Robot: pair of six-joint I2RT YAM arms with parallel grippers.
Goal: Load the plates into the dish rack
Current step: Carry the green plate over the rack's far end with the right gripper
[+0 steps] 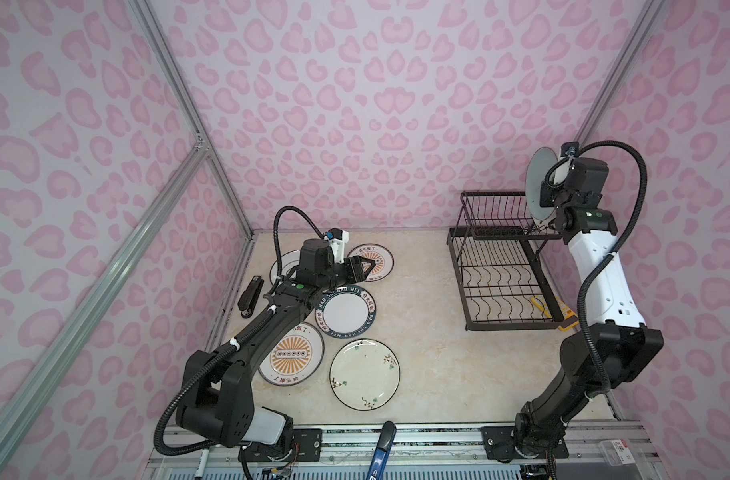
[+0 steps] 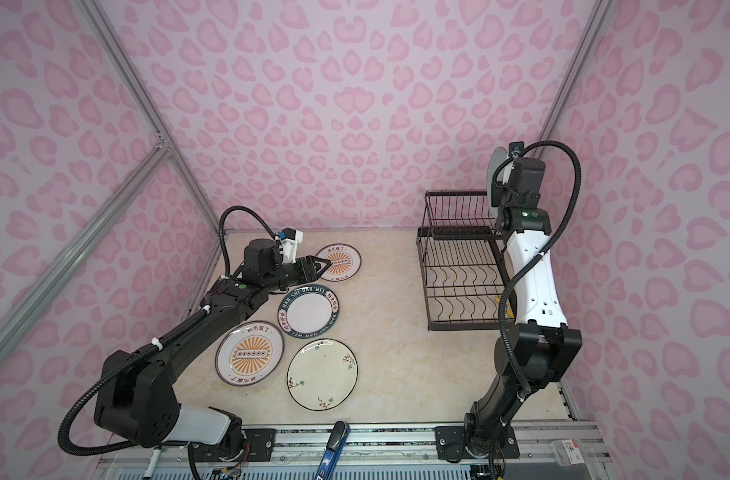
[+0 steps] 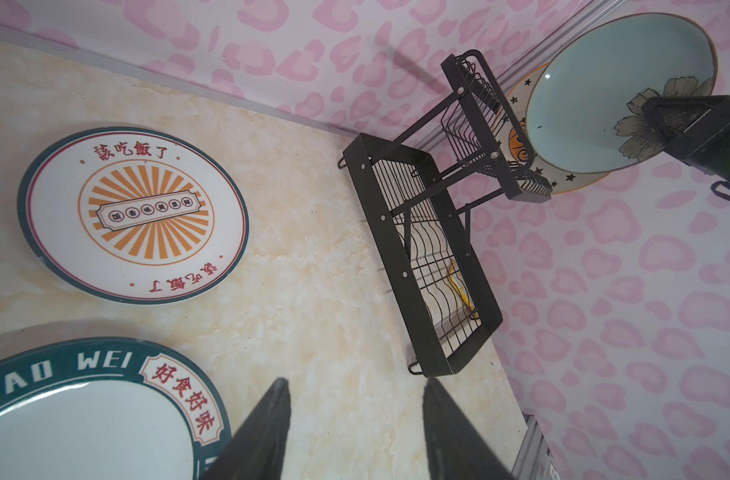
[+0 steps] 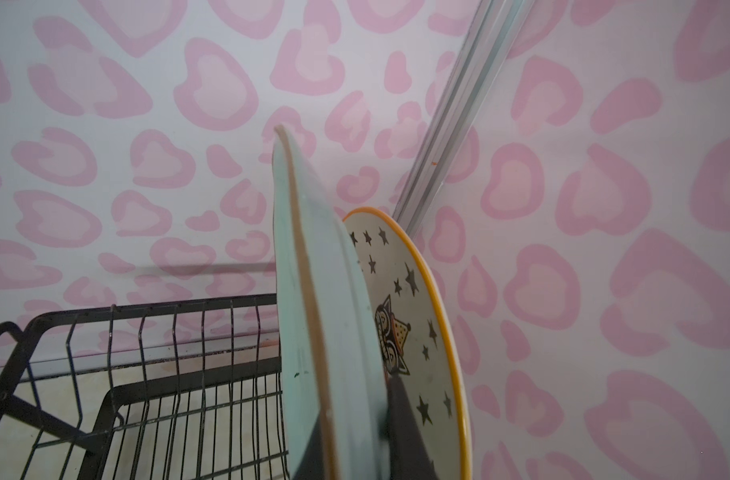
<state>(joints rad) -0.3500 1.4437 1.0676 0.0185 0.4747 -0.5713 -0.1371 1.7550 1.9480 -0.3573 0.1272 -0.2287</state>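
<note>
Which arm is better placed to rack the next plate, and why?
Right: the right gripper clamps the pale blue plate upright at the dish rack. The left gripper hangs open and empty far from it.

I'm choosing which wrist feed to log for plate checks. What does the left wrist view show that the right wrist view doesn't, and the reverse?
Only the left wrist view: an orange-sunburst plate and the lettered plate flat on the table, the whole dish rack with its lower tier, and the open left gripper.
Only the right wrist view: the cat-like face on the starry plate.
Both: the pale blue plate upright in the right gripper, the starry plate behind it, and the rack's upper tier.
</note>
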